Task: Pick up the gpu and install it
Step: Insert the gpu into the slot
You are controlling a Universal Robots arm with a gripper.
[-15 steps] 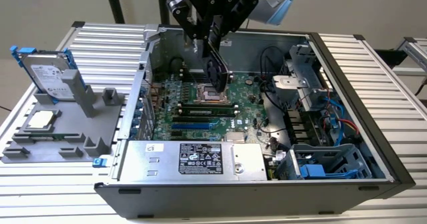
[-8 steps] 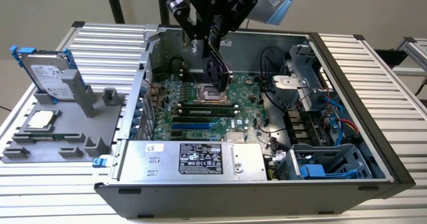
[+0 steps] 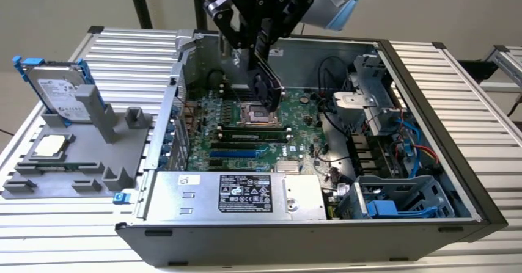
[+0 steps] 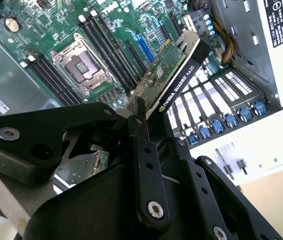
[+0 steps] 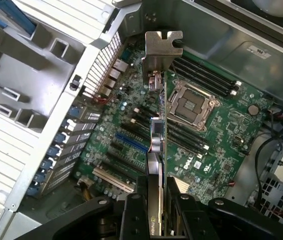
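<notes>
my fingers clamped tight on the gpu | it's hanging edge-on above the motherboard inside the open case | not in a slot yet

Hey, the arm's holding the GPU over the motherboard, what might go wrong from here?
The gpu is pinched near one end by the gripper, so it could pivot or slip onto the open CPU socket beside it. Its silver bracket could catch the case's rear wall if it comes down misaligned with the expansion slots.
</notes>
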